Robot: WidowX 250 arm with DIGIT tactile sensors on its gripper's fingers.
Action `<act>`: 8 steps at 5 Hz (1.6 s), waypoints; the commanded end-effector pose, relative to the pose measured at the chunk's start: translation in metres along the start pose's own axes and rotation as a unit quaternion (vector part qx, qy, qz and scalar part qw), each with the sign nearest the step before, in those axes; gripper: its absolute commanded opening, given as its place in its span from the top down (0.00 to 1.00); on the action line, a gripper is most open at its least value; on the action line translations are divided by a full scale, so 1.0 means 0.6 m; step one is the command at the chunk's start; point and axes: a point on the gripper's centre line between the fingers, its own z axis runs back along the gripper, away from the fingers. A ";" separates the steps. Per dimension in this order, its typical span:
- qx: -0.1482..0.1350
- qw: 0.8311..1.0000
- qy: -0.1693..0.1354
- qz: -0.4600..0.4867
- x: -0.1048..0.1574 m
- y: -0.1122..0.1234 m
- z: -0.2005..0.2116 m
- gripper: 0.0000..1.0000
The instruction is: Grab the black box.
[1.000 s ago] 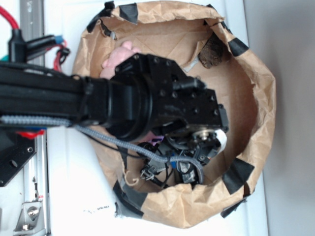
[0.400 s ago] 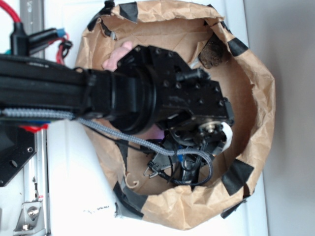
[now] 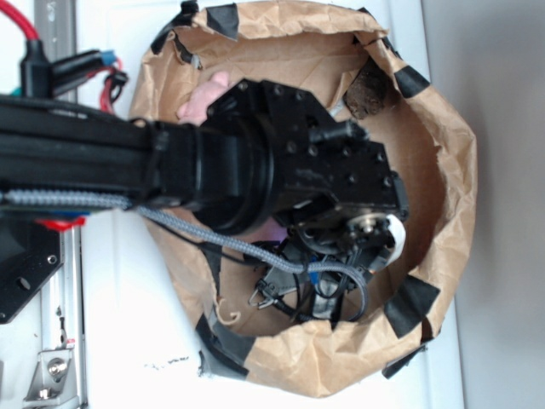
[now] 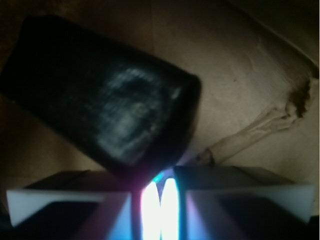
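From outside, we can see only part of the black box (image 4: pixel 105 105); the arm covers the rest. At the wrist it is blurred, its lower corner hidden behind the fingers (image 4: pixel 75 200).

The exterior view is bright and evenly lit, slightly soft. The wrist view is dim and blurred, with white-blue glare at bottom center.

You're looking at a lab-style robot bench: a white tabletop (image 3: pixel 128 341), a metal mounting rail (image 3: pixel 60 358), loose red wiring (image 3: pixel 21 25), and a taped brown paper bin (image 3: pixel 451 213) under the arm.
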 end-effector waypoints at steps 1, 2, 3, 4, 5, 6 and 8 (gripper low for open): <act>0.048 0.997 -0.032 -0.051 0.010 0.000 0.032 0.00; 0.087 0.991 -0.067 -0.076 0.009 0.008 0.061 0.00; 0.074 0.988 -0.092 -0.101 0.008 0.001 0.085 0.00; 0.038 0.989 -0.077 -0.122 0.007 -0.009 0.085 0.00; 0.045 0.987 -0.071 -0.135 0.011 -0.010 0.067 0.00; 0.043 0.981 -0.075 -0.172 0.017 -0.013 0.058 0.00; 0.069 0.956 -0.092 -0.271 0.027 -0.024 0.069 0.00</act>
